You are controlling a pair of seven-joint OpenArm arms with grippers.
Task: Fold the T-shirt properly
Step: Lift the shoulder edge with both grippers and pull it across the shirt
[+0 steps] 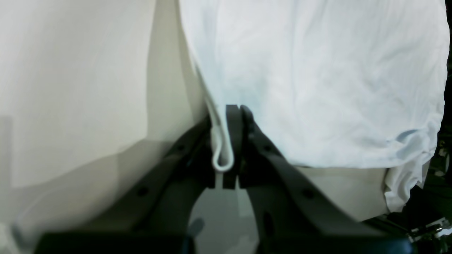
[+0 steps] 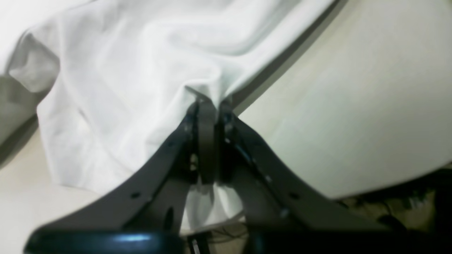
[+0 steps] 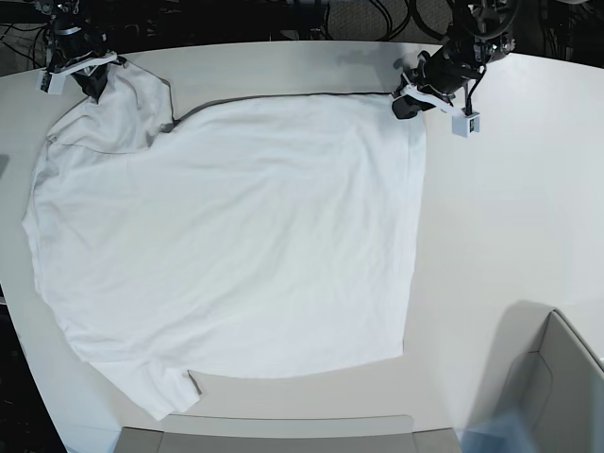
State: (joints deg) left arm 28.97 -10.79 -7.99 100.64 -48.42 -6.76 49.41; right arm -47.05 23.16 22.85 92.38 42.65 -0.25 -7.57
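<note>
Black left gripper [image 1: 235,116] pinches the wrinkly white cotton T-shirt's [image 3: 236,245] hem; right gripper [image 2: 208,109] clamps another corner; I'd lift both evenly, keeping that edge taut.

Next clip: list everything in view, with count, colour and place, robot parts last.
T-shirt: one, white, spread across the table, its two far corners pinched.
Table: one, pale grey-white, under everything.
Box: one, grey, at the near right corner, partly cut off.
Cables: several, dark, beyond the far edge.
Left hand: one, black, shut on the T-shirt edge.
Right hand: one, black, shut on the T-shirt edge.
</note>
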